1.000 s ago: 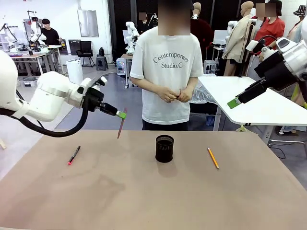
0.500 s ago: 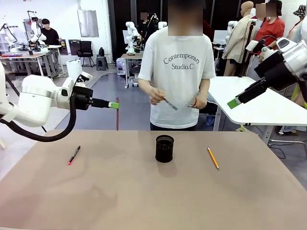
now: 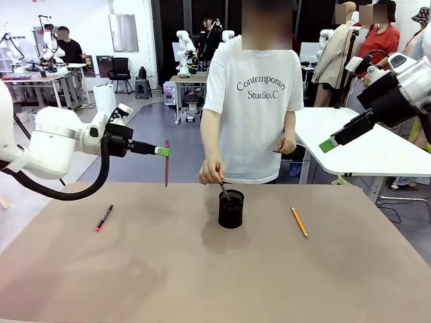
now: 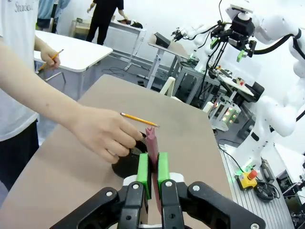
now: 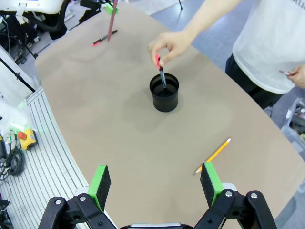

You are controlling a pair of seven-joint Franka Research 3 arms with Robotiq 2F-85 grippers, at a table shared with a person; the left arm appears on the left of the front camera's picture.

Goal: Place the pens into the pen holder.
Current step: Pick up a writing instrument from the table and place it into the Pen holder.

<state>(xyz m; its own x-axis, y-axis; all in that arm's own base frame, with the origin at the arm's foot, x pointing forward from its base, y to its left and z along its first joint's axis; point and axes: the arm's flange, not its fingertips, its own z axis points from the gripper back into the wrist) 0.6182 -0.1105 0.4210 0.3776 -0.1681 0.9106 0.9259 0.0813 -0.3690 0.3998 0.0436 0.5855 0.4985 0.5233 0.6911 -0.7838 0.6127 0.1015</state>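
**Pens in play: a crowded pen holder and a pinch at one end**

Pens sit on both sides of the pen holder (image 3: 231,208). The reddish-brown pen (image 3: 166,163) hangs upright from the left pincer (image 3: 161,151), above the surface (image 3: 202,276) and to the holder's left. The black marker (image 3: 104,218) lies farther left of the holder, and the pencil (image 3: 299,221) lies on its right. The person's hand (image 3: 212,173) is directly over the holder's rim, lowering a red-capped pen (image 5: 162,76) into it.

The main hazard is that rim. If the left arm carries its pen across while the hand is there, the two would likely collide. The pen is also pinched only near its top, so it could swing or slip. Its low tip might then catch the mesh wall and tip the holder.

The left arm reaches out level, its fingers horizontal and pointing toward the holder's side, with the pads closed on the pen's upper end. The right pincer (image 5: 155,181) hangs high and well to the holder's right, its jaws spread wide and holding nothing.
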